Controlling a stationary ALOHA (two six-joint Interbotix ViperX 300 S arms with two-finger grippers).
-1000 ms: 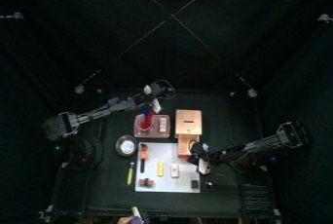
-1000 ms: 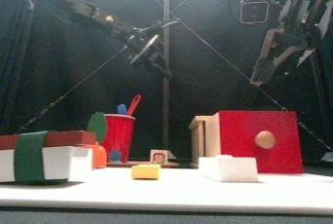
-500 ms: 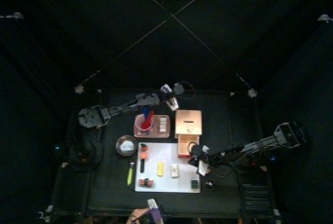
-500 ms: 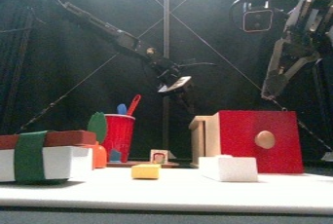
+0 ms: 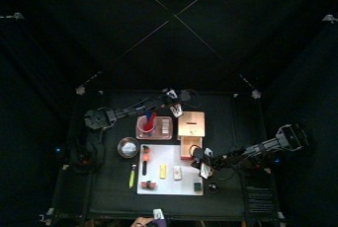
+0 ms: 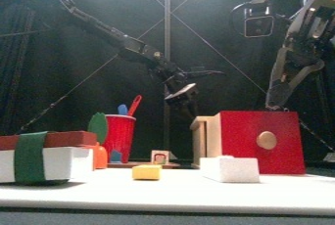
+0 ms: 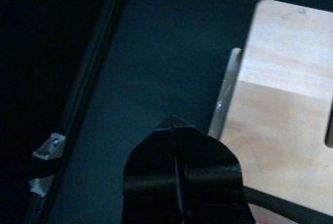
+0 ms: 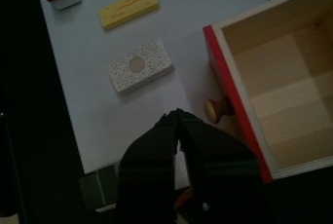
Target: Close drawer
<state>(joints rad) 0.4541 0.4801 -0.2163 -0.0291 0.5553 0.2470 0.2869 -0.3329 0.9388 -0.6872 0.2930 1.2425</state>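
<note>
The drawer (image 6: 262, 143) has a red front with a round wooden knob (image 6: 269, 140) and stands pulled out from its light tan box (image 5: 195, 124), its wooden inside (image 8: 279, 72) showing in the right wrist view. My left gripper (image 5: 175, 98) hangs shut above the table just behind the box's back left corner; its wrist view shows the box's tan top (image 7: 293, 92) beside the jaws. My right gripper (image 8: 169, 119) is shut, raised above the drawer's red front (image 8: 240, 111) near the knob. In the front view it hangs high on the right (image 6: 277, 97).
A white sheet (image 5: 172, 167) with small items lies in front of a reddish tray (image 5: 154, 125). The front view shows a red cup (image 6: 119, 136), a white box with a green band (image 6: 46, 160), a yellow block (image 6: 147, 171) and a white block (image 6: 230, 168).
My left arm has swung right and down, from over the tray's side to just behind the tan box. The right arm has barely moved.
</note>
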